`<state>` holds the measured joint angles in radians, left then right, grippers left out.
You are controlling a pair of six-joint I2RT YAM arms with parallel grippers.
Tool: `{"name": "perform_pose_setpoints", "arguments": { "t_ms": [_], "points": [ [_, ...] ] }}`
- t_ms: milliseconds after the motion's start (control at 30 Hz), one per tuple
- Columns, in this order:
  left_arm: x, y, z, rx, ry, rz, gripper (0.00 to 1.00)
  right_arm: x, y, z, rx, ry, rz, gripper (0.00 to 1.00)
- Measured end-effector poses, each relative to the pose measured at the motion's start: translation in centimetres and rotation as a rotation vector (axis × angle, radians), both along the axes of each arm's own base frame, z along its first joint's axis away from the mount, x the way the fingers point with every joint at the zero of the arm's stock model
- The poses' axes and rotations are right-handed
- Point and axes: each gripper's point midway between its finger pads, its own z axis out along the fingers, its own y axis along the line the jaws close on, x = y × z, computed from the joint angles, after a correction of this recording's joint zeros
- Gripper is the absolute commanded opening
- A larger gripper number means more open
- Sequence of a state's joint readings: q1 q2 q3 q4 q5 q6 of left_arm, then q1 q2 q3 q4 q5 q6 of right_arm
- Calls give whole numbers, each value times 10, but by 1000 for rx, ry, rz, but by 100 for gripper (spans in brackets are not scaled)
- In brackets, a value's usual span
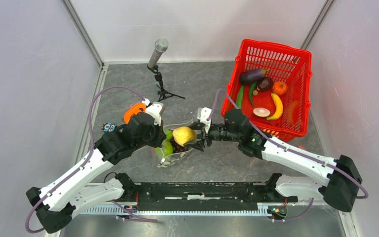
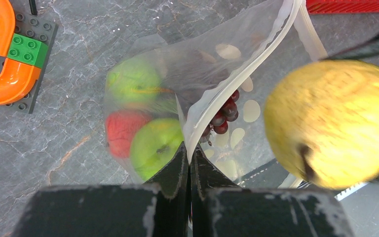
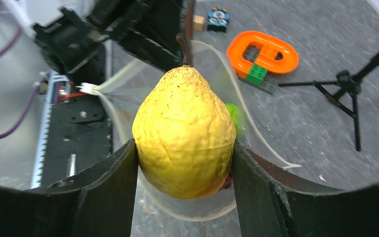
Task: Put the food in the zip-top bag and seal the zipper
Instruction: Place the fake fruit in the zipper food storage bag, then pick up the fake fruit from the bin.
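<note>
The clear dotted zip-top bag [image 1: 173,154] lies mid-table with its mouth held open. My left gripper [image 2: 188,157] is shut on the bag's upper edge, by the zipper [image 2: 256,59]. Inside the bag I see two green fruits [image 2: 155,145], a red piece [image 2: 121,129] and a dark grape bunch [image 2: 224,116]. My right gripper [image 3: 183,158] is shut on a yellow pear-shaped fruit [image 3: 185,136] and holds it just above the bag's mouth [image 1: 183,135]. The same fruit shows at the right of the left wrist view [image 2: 333,123].
A red mesh basket [image 1: 296,69] at the back right holds an eggplant, green vegetables, a banana and other toy food. An orange ring on a brick plate [image 1: 134,111] lies behind the left arm. A microphone on a small tripod [image 1: 158,53] stands at the back.
</note>
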<state>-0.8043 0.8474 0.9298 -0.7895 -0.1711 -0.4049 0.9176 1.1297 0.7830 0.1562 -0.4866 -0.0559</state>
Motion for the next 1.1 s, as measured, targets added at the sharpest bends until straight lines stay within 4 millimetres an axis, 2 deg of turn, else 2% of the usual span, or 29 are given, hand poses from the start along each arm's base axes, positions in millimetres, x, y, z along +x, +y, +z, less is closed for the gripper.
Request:
{"name": "perform_pose_setpoints", "arguments": {
  "t_ms": [67, 167, 267, 400, 733, 900, 1100],
  "points": [
    [0, 0, 1, -1, -2, 1, 2, 10, 4, -7, -43, -16, -40, 56],
    [-1, 1, 3, -9, -10, 1, 2, 23, 1, -19, -101, -31, -106, 71],
    [-1, 2, 6, -16, -18, 1, 2, 31, -3, -26, -131, -37, -149, 78],
    [-2, 3, 8, -23, -25, 2, 2, 33, -3, -25, -128, -46, -158, 81],
    [-2, 4, 9, -24, -30, 5, 2, 26, 3, -1, -28, -67, -127, 82],
    [-2, 5, 9, -26, -35, 9, 2, 36, -28, 18, 56, -115, -293, 86],
    [-2, 5, 9, -25, -34, 8, 2, 77, -89, 53, 126, -174, -696, 90]
  ]
}}
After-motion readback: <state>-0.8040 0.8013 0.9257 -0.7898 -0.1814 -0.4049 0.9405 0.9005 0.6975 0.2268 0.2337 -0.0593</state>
